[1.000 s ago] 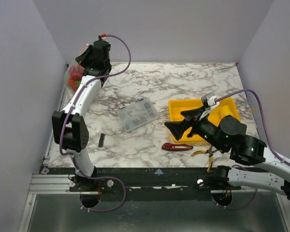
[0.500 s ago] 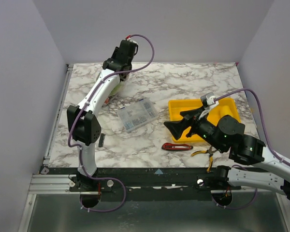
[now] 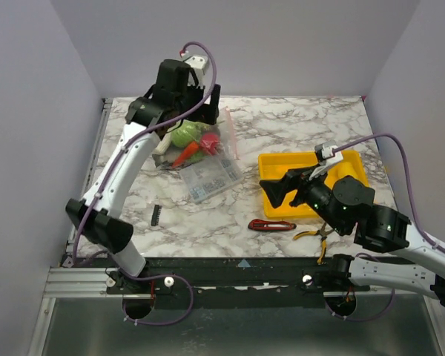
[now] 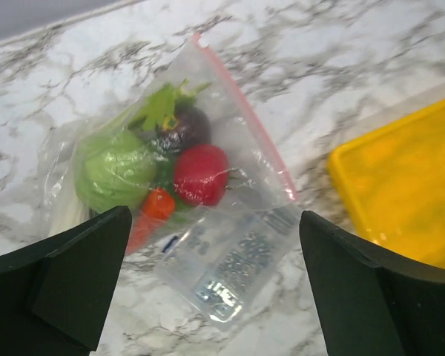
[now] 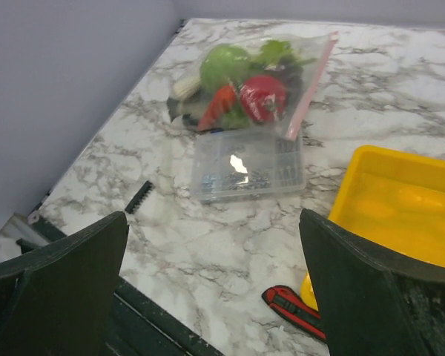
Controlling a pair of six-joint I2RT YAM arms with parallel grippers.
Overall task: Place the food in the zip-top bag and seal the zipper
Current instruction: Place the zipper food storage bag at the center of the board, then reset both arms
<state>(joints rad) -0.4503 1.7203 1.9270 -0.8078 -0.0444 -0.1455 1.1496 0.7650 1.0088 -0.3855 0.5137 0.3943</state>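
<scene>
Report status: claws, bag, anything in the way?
Left claw open, empty, above zip-top bag. Right claw open, empty. Food inside bag; zipper seal unclear. Parts box against bag's near edge.

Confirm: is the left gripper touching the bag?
Apart. The right wrist view shows the whole bag with no gripper on it; the left gripper hangs open above it.

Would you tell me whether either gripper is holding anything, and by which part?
Nothing is held: the left gripper hangs open above the bag, and the right gripper is open and empty.
</scene>
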